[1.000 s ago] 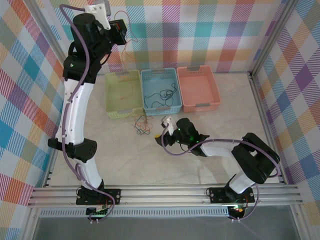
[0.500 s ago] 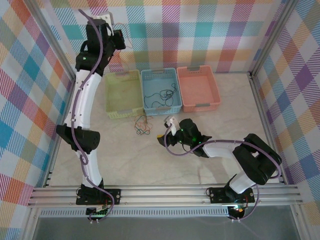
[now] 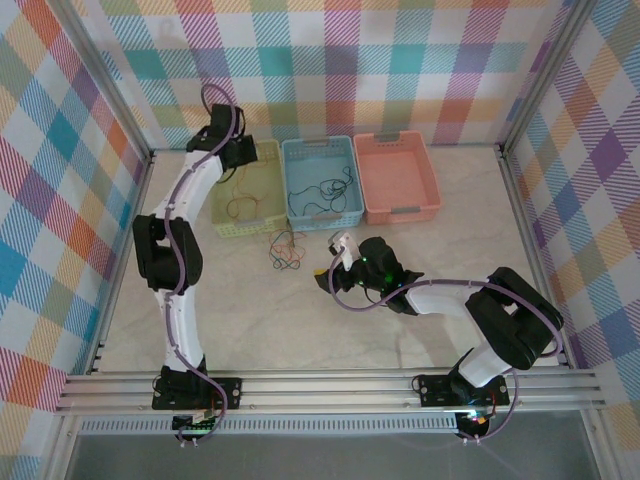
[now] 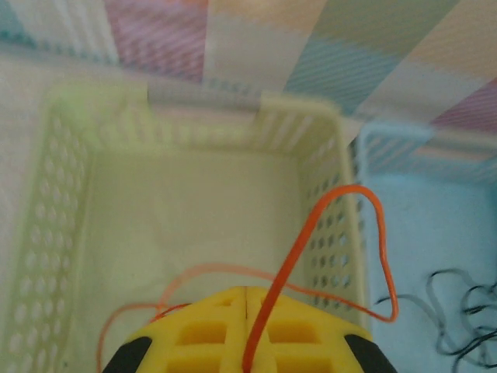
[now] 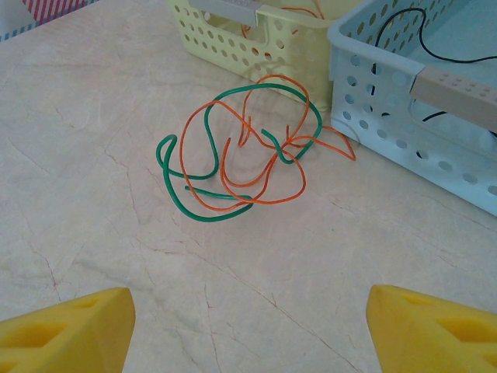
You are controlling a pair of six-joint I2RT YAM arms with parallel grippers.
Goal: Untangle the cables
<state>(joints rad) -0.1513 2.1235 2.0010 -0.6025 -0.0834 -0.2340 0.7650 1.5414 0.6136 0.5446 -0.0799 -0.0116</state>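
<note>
Orange cable is pinched between the closed fingers of the left end effector. It loops up ahead and to the right, across the side wall of the yellow basket beneath, while a black cable lies in the blue basket further right. The right end effector hangs low over the worktop, jaws wide apart and holding nothing; just ahead of it lies a tangle of green and orange cables, beside the near walls of both baskets.
</note>
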